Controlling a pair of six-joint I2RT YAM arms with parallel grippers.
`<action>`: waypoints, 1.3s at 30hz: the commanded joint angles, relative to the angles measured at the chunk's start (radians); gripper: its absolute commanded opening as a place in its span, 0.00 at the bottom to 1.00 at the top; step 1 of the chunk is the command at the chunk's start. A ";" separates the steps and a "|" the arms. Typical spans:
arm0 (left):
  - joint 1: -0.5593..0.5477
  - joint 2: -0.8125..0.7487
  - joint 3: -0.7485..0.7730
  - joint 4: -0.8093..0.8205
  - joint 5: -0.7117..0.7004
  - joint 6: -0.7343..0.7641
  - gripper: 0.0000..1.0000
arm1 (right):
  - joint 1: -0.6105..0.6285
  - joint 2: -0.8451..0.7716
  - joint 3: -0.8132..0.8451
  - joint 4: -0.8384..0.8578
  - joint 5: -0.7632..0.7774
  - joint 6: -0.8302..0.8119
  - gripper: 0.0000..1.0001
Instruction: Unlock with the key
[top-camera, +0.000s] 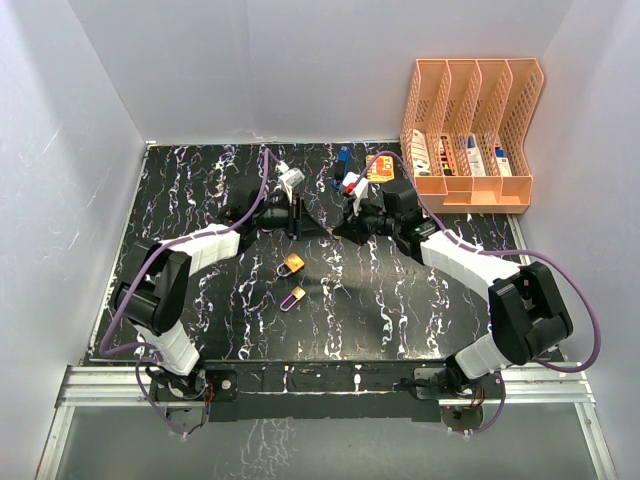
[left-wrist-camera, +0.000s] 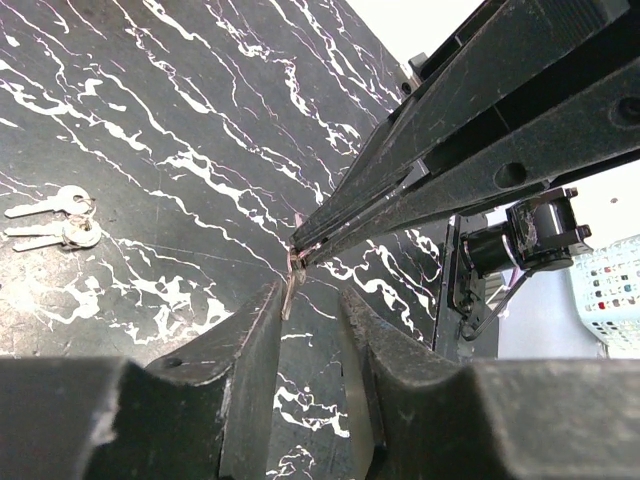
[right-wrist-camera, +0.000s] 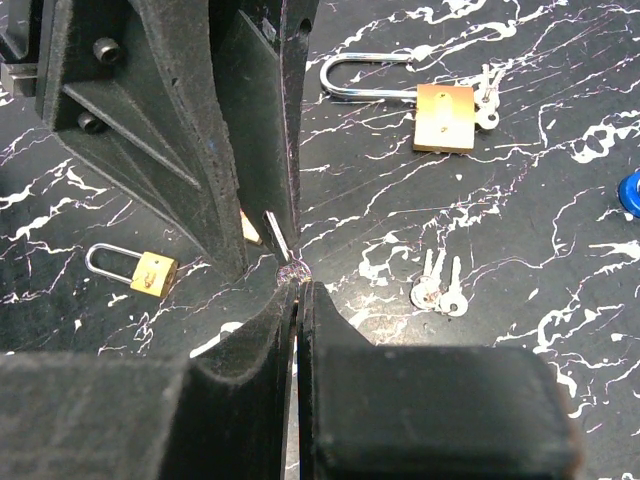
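Right gripper (right-wrist-camera: 296, 288) clamps the key (right-wrist-camera: 276, 237); left gripper (left-wrist-camera: 312, 296) gapes around it — if it closes off-centre, the key could twist free and drop.

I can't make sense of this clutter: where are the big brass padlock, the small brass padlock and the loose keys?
big brass padlock (right-wrist-camera: 445, 118): right wrist view, its body.
small brass padlock (right-wrist-camera: 153, 273): right wrist view, its body.
loose keys (right-wrist-camera: 426, 294): right wrist view, one key's head.

Left gripper (top-camera: 314, 224) and right gripper (top-camera: 339, 230) tip to tip above black marbled table (top-camera: 400, 310), brass padlock (top-camera: 291, 264) just near-side of tips, smaller padlock (top-camera: 293, 298) nearer still, orange file rack (top-camera: 470, 130) beyond right gripper
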 joint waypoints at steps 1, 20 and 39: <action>-0.004 -0.012 0.040 0.002 0.019 0.015 0.25 | 0.001 0.002 0.055 0.019 -0.019 -0.020 0.00; -0.004 -0.017 0.019 0.014 -0.018 0.005 0.00 | 0.001 0.002 0.055 0.021 -0.004 -0.003 0.00; -0.005 -0.032 -0.118 0.363 -0.174 -0.250 0.00 | -0.166 -0.001 -0.099 0.509 -0.011 0.717 0.57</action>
